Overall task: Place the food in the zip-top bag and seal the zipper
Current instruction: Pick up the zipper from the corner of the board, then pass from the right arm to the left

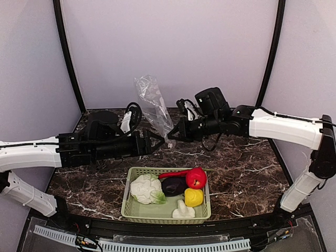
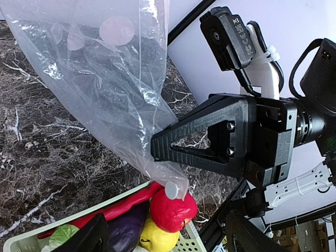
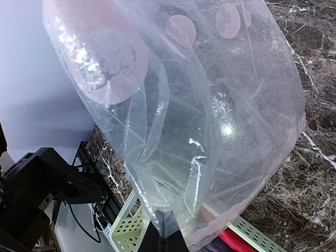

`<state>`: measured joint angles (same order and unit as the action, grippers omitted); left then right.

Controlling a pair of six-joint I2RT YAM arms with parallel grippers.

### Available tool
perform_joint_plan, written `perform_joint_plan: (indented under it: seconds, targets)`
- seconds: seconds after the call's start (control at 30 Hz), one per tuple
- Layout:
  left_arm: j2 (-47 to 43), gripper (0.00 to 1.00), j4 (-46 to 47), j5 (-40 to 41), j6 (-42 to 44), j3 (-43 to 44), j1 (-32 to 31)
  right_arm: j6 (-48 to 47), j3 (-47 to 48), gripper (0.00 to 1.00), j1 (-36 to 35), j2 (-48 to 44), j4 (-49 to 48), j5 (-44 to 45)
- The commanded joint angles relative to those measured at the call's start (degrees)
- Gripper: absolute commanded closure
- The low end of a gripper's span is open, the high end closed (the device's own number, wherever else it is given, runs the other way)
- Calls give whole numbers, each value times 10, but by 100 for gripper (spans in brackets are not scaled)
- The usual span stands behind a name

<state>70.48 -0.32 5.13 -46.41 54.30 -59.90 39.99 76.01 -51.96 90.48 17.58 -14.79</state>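
A dark desk point(image 1: 241, 157) with a marble pattern of thin white veins is shown from above, enclosed by pale walls point(image 1: 168, 47) behind and at both sides. One item is seen resting directly on it: a pale green perforated plastic basket point(image 1: 127, 197), rectangular, set flat near the front edge and roughly centred. A black rail point(image 1: 157, 223) is fitted along the front edge.

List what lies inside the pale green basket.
Cauliflower, eggplant, red pepper, red chili, yellow pepper and mushroom lie in the basket. The chili's end is hidden behind the red pepper; anything beneath the foods is covered.
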Motion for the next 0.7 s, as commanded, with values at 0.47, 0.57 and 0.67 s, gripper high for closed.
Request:
perform_joint_plan:
  seconds: [0.47, 0.57, 0.67]
  targets:
    - [-34, 11, 30, 3, -40, -23, 56, -26, 32, 100, -51, 15, -17, -6]
    - [-29, 7, 42, 2, -47, -23, 67, -32, 33, 100, -62, 15, -7, 7]
    - [-19, 5, 49, -6, -48, -17, 72, -38, 35, 100, -70, 16, 2, 16]
